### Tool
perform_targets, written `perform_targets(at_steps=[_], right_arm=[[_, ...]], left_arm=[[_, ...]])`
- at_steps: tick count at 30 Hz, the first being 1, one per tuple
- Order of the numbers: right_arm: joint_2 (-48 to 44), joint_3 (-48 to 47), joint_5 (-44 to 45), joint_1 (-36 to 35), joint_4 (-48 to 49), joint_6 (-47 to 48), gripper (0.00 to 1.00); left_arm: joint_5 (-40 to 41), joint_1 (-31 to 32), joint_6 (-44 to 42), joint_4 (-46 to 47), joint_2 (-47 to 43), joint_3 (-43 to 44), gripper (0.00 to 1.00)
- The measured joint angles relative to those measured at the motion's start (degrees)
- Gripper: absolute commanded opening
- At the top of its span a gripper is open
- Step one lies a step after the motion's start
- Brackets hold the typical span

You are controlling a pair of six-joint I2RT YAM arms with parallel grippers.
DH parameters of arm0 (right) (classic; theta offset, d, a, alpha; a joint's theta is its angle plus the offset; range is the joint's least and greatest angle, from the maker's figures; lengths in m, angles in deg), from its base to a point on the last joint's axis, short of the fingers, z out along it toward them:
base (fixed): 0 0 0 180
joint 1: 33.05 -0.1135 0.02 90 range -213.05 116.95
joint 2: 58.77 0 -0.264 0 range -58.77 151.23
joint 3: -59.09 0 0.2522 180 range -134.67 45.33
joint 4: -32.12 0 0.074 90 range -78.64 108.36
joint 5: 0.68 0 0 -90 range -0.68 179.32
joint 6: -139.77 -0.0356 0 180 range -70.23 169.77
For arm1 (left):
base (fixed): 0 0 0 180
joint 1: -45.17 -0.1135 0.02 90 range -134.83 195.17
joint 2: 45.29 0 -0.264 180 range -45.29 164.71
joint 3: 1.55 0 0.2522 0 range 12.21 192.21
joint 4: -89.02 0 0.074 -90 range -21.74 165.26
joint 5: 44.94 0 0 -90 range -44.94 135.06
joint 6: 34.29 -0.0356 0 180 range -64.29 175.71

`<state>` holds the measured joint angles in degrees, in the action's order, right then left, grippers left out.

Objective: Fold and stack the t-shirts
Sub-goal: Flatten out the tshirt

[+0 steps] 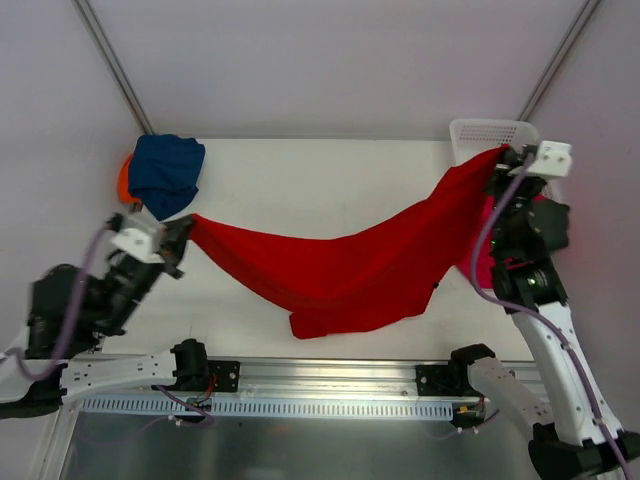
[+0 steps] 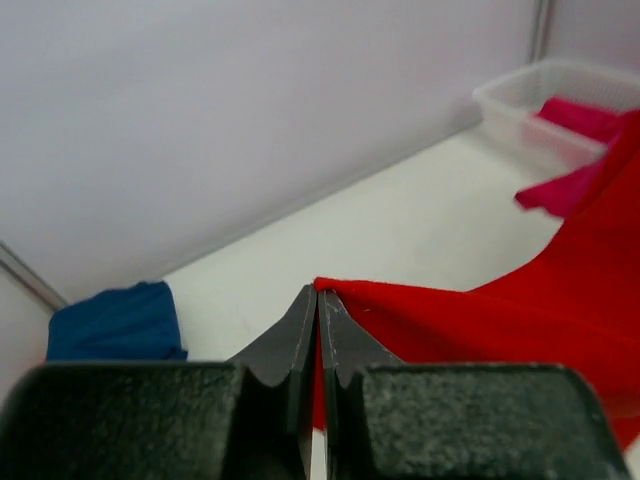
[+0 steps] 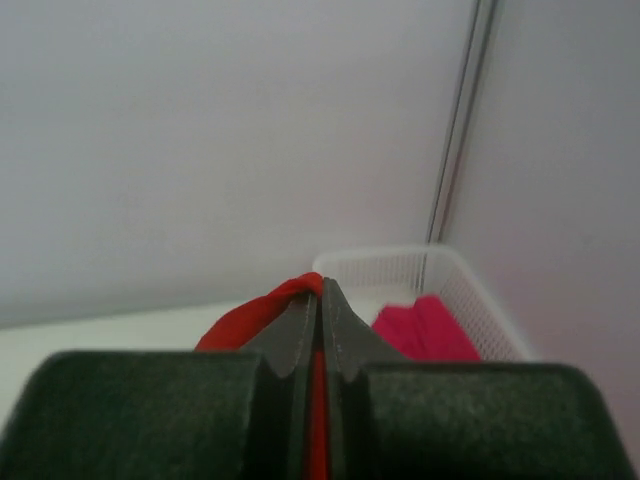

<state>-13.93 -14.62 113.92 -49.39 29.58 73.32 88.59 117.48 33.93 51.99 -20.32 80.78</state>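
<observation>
White tabletop [image 1: 300, 175] is spanned in the top view by the red t-shirt [image 1: 350, 270], which is clamped at its ends by the left gripper [image 1: 184, 240] and right gripper [image 1: 503, 160]. At the left wrist, the navy t-shirt [image 2: 115, 325] is seen left of the pinching jaws. At the right wrist, the pink t-shirt [image 3: 425, 325] is seen in the basket [image 3: 400, 262], right of the jaws.

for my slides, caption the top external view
Left gripper and right gripper stretch the red t-shirt across the table near a navy t-shirt
</observation>
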Motion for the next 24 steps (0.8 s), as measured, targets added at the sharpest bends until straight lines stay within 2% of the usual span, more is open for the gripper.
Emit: perform_targets(at_steps=[4, 8, 12, 17, 18, 19, 20, 21, 24], right_arm=[[8.5, 7.0, 0.9, 0.1, -1.6, -4.0, 0.0], [14.3, 12.2, 1.3, 0.2, -3.8, -6.7, 0.0], [15.4, 13.3, 1.6, 0.2, -4.5, -7.7, 0.0], [15.1, 13.3, 1.8, 0.5, -2.9, -7.6, 0.0], [15.1, 13.3, 1.9, 0.6, -2.9, -7.6, 0.0], [15.0, 13.3, 2.0, 0.7, -2.9, -7.6, 0.01], [15.0, 13.3, 2.1, 0.8, -2.9, -7.6, 0.0], [14.8, 13.4, 2.2, 0.9, -2.8, -7.6, 0.01], [13.6, 14.5, 2.3, 0.9, -2.5, -7.6, 0.01]], left_arm=[[3.8, -0.1, 5.6, 0.1, 5.2, -14.2, 0.0], [1.7, -3.1, 17.3, -0.1, 12.9, -21.1, 0.0], [-2.5, -8.5, 25.5, 0.1, 21.2, -22.6, 0.0], [-4.7, -11.7, 26.3, 1.0, 26.1, -20.7, 0.0], [-5.7, -12.5, 26.3, 1.4, 26.6, -20.0, 0.04], [-6.7, -13.6, 26.5, 1.9, 27.3, -18.9, 0.22], [-7.8, -14.6, 26.8, 2.4, 28.0, -18.0, 0.51], [-9.1, -15.3, 27.2, 3.1, 28.8, -17.2, 0.98], [-12.2, -15.8, 29.0, 4.3, 30.6, -16.5, 0.99]])
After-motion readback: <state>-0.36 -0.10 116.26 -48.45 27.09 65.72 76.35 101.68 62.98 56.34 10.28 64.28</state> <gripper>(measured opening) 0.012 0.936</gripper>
